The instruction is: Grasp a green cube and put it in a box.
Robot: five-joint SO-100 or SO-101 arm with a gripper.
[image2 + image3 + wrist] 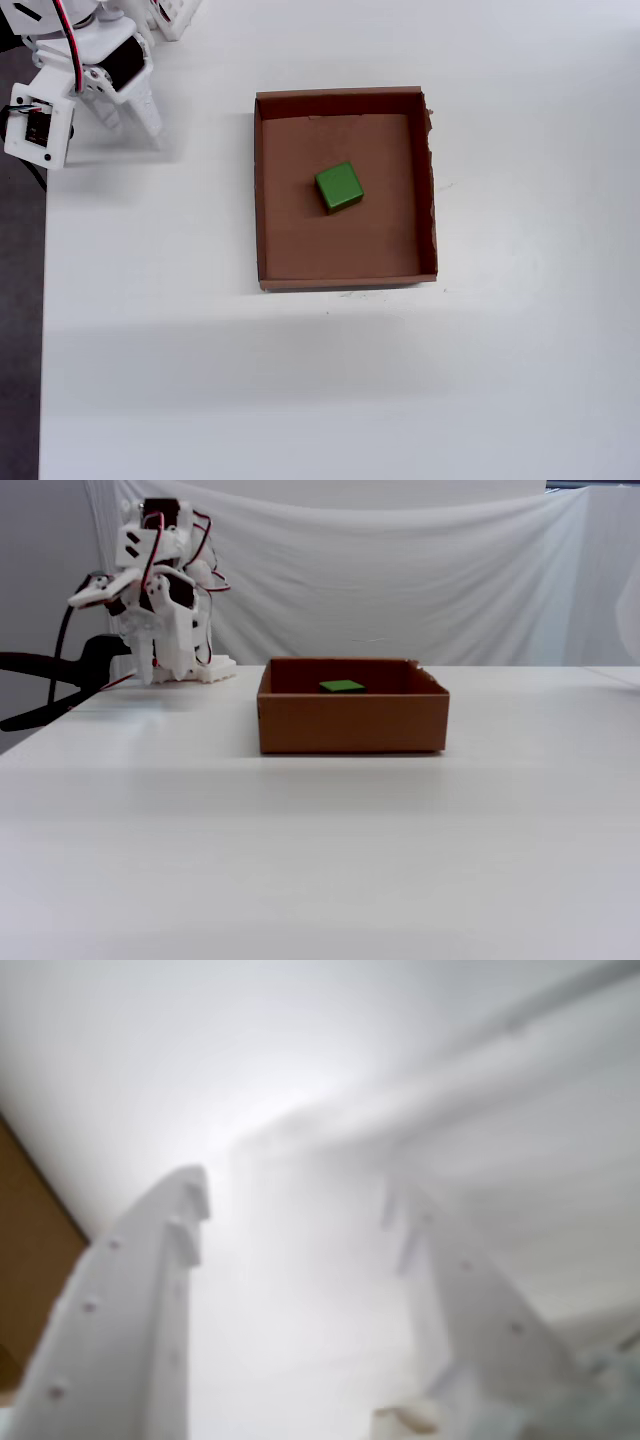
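the gripper stands spread in the wrist view, its 2 white fingers well apart with only blurred white surface between them; it holds nothing and touches nothing that can be seen. in the overhead view the gripper sits at the upper left corner, folded back near the arm's base and well apart from the box. in the fixed view the gripper hangs at the left above the table, pointing down, clear of the box.

the green cube lies inside the box, on the brown floor near the middle, slightly turned against the walls and touching none of them.

the overhead view alone shows the cube's whole top and its place on the floor. the fixed view shows only a thin green strip of the cube above the near wall, along with a white draped cloth behind and a black clamp at the table's left edge. the wrist view shows no cube, only a brown sliver of the box at its left edge, and it is much blurred.
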